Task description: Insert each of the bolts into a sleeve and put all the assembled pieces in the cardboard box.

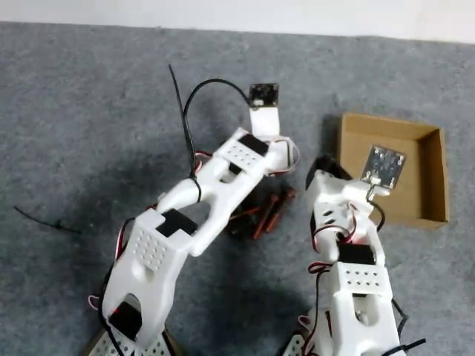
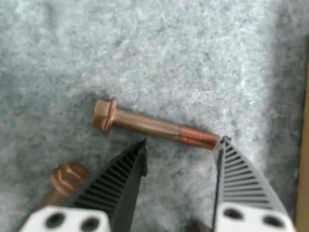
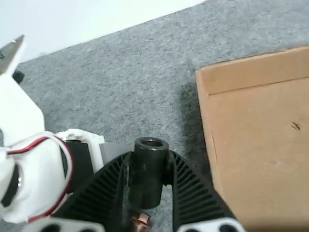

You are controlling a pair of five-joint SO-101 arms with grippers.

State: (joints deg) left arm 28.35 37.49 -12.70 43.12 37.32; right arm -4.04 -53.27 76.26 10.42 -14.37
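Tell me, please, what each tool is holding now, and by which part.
The right tool holds a black sleeve, clamped on the sides of its middle. The left tool is open near a copper bolt and holds nothing.

Grey carpet (image 1: 82, 111) bears copper bolts (image 1: 271, 211), cardboard box (image 1: 386, 123), cable tie (image 1: 44, 220).

Second bolt (image 2: 65, 181): shank hidden behind left pincer (image 2: 183, 143) finger. Bolt pile (image 1: 269, 211) partly under left arm (image 1: 215, 185) in high view, count unclear. Sleeve (image 3: 148, 175) lower end in view at right pincer (image 3: 149, 158). Cardboard box (image 3: 260, 140) cropped by frame edge.
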